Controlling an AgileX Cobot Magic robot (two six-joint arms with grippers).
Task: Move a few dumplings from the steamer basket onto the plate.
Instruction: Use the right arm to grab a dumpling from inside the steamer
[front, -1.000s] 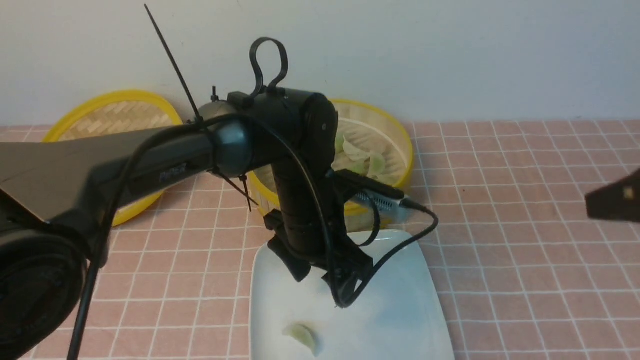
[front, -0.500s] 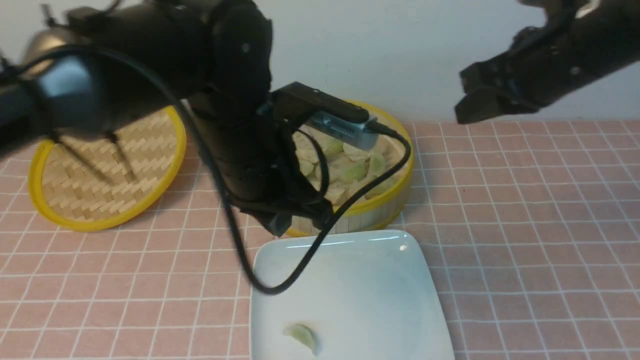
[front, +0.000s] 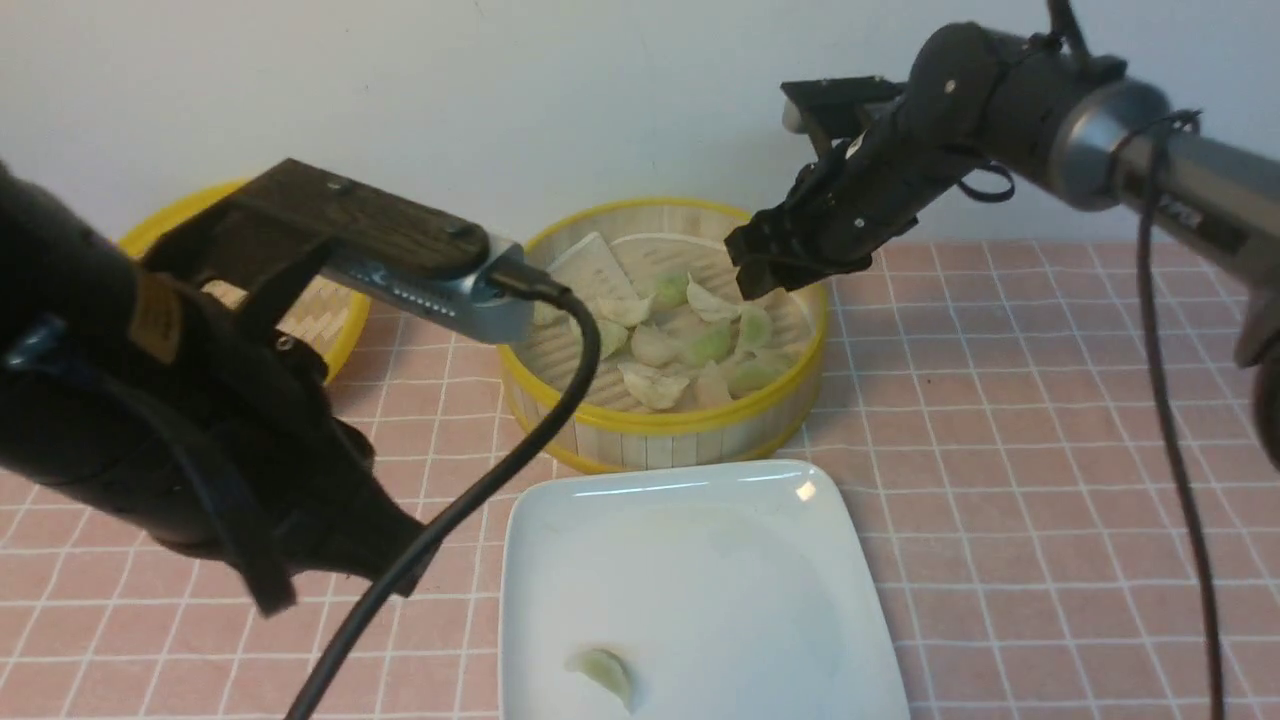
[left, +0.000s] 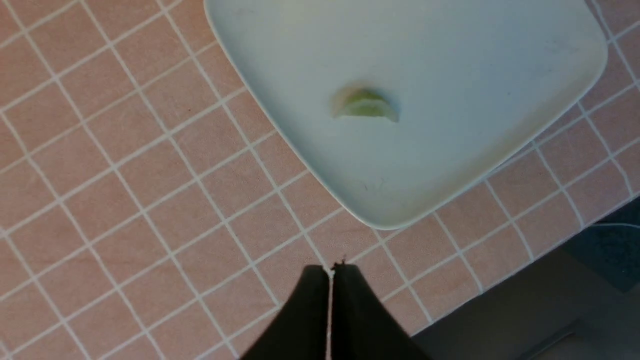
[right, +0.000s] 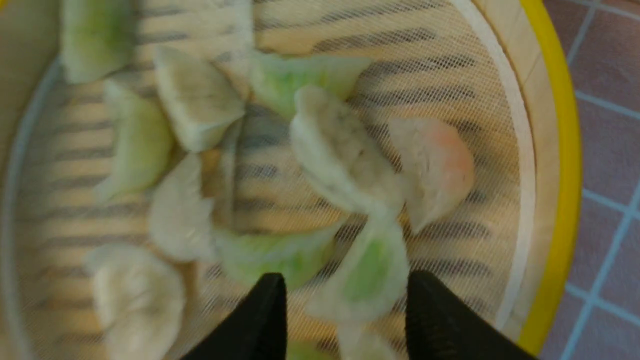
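Note:
The steamer basket (front: 690, 440) stands behind the plate (front: 700, 520) and holds several dumplings (front: 700, 345). One dumpling (front: 603, 672) lies on the plate near its front edge; the left wrist view also shows this dumpling (left: 367, 104) on the plate (left: 450, 60). My right gripper (front: 765, 275) hangs over the basket's right side, open. In the right wrist view a green dumpling (right: 367, 272) lies between its spread fingers, right gripper (right: 345, 285). My left gripper (left: 331, 270) is shut and empty, above the cloth off the plate's corner.
The flat woven lid (front: 320, 310) lies at the back left, partly hidden by my left arm (front: 180, 420). A black cable (front: 480, 490) loops from the left wrist camera past the plate's left corner. The table's front edge (left: 525, 280) runs close to the left gripper.
My left arm has pulled away from above the plate to the front left, and its jaws have closed on nothing. My right arm has swung in over the basket and opened.

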